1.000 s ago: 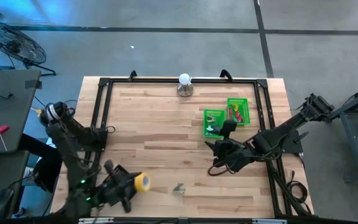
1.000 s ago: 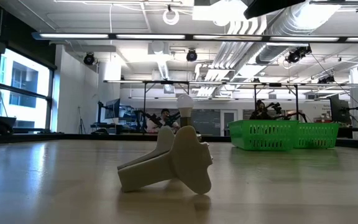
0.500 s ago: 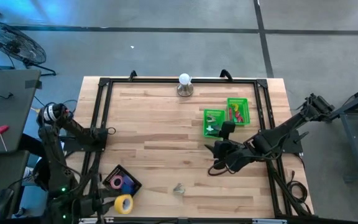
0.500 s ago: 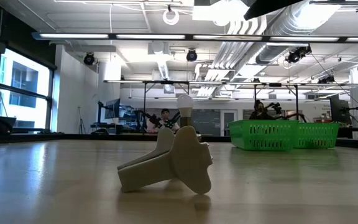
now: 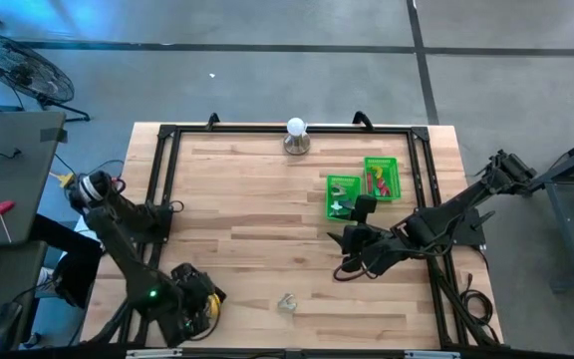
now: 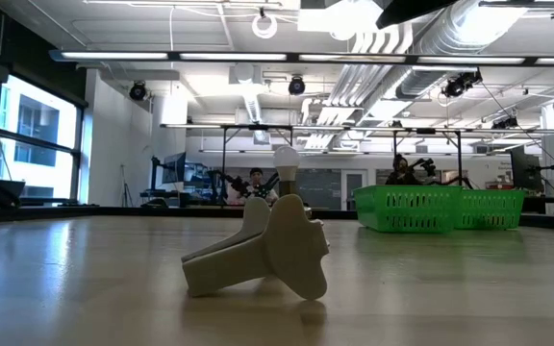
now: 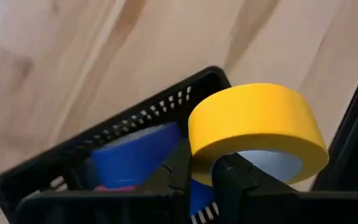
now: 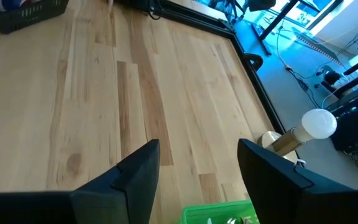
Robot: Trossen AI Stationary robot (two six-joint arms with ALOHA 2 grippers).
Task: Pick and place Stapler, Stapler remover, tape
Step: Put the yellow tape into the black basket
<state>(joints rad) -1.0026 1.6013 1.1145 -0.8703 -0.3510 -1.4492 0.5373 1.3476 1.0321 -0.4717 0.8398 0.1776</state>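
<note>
The wooden surface [image 5: 267, 219] carries two green bins [image 5: 363, 185] at far right; a light bulb on a stand [image 5: 296, 136] sits at the far edge; a black basket [image 7: 98, 168] lies at near left, holding a blue tape [image 7: 135, 155]. The left gripper [image 7: 201, 171] is over that basket, clamped on the yellow tape [image 7: 253, 127], hiding most of the basket from above; the right gripper [image 8: 197, 168], fingers half open, hangs right of centre, beside the bins; a pale stapler remover [image 6: 263, 252] lies at the near middle.
</note>
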